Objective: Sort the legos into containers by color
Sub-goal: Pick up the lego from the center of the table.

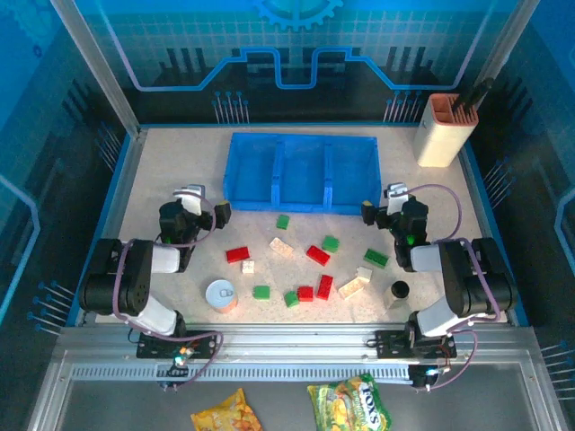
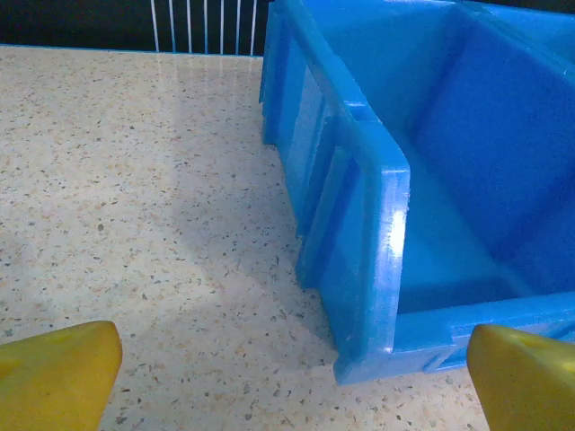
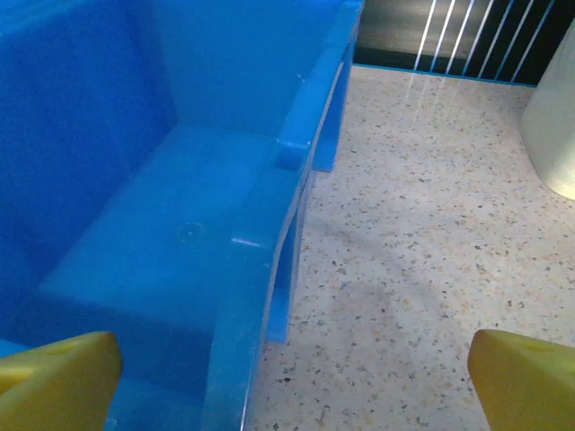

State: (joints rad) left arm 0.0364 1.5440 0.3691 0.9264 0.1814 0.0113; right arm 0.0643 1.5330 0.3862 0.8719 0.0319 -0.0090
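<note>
Wide-open empty left claw (image 1: 208, 205), blue 3-compartment bin (image 1: 304, 137) just ahead to its right, wide-open empty right claw (image 1: 381, 201), same bin just ahead to its left, legos (image 1: 317, 255) scattered behind and between both claws.

Bright, even light from above, bluish around the edges.
Soft shadows fall beside the blue bin (image 2: 359, 180) on the speckled tabletop (image 2: 135, 180); a white glare streak runs down its near corner, and my yellow fingertips (image 2: 54, 377) are blurred, close to the lens.
</note>
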